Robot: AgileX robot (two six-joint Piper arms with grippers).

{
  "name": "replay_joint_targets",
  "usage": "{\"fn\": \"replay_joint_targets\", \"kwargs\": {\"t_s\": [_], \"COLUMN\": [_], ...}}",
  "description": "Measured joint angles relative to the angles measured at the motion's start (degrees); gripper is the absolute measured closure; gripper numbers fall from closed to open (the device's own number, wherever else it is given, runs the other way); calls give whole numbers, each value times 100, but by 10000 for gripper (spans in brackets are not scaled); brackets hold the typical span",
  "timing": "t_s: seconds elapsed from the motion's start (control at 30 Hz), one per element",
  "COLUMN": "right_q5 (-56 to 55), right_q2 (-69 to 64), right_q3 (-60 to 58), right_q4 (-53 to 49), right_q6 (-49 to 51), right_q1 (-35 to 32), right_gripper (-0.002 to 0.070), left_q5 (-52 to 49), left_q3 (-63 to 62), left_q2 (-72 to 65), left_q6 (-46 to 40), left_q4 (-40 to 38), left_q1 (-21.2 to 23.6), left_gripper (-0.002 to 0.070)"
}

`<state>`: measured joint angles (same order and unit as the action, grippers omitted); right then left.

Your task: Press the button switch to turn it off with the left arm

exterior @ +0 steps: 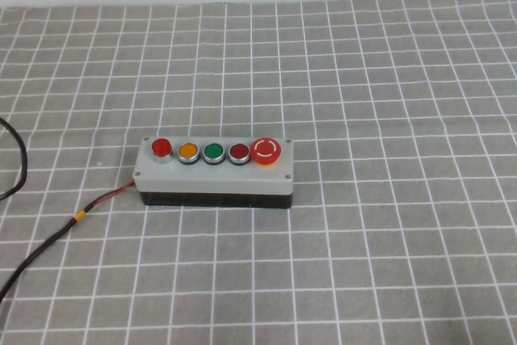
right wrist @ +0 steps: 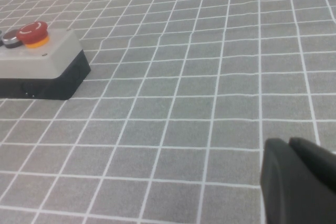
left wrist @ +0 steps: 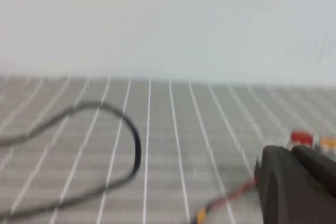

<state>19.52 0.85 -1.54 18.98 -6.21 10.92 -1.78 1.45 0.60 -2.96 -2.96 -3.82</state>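
Note:
The button switch (exterior: 161,148) is the bright-red, silver-ringed button at the left end of a row of five on the grey box (exterior: 214,174), mid-table. It also shows in the left wrist view (left wrist: 301,138), just past my left gripper (left wrist: 294,151). That gripper is shut and empty, well above the cloth, left of the box and apart from it. My right gripper (right wrist: 290,142) is shut and empty, well to the right of the box (right wrist: 47,59). Neither arm shows in the high view.
After the switch come orange (exterior: 187,151), green (exterior: 213,152) and dark red (exterior: 239,153) buttons and a large red mushroom button (exterior: 266,150). The box's black cable (exterior: 48,244) trails to the front left. Another black cable (left wrist: 134,150) loops on the grey checked cloth.

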Motion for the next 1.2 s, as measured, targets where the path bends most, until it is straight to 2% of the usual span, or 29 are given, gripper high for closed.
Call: {"fn": "replay_joint_targets", "kwargs": {"t_s": [0.33, 1.2], "right_q5": [0, 0], "right_q2": [0, 0], "right_q3": [0, 0], "right_q4": [0, 0], "right_q6": [0, 0], "right_q1": [0, 0], "right_gripper": [694, 694], "left_q5": [-1978, -2053], "left_q3": [0, 0], "left_q2": [0, 0], "left_q6": [104, 104], "left_q4": [116, 117], "left_q1": [21, 21], "left_gripper": [678, 678]}}
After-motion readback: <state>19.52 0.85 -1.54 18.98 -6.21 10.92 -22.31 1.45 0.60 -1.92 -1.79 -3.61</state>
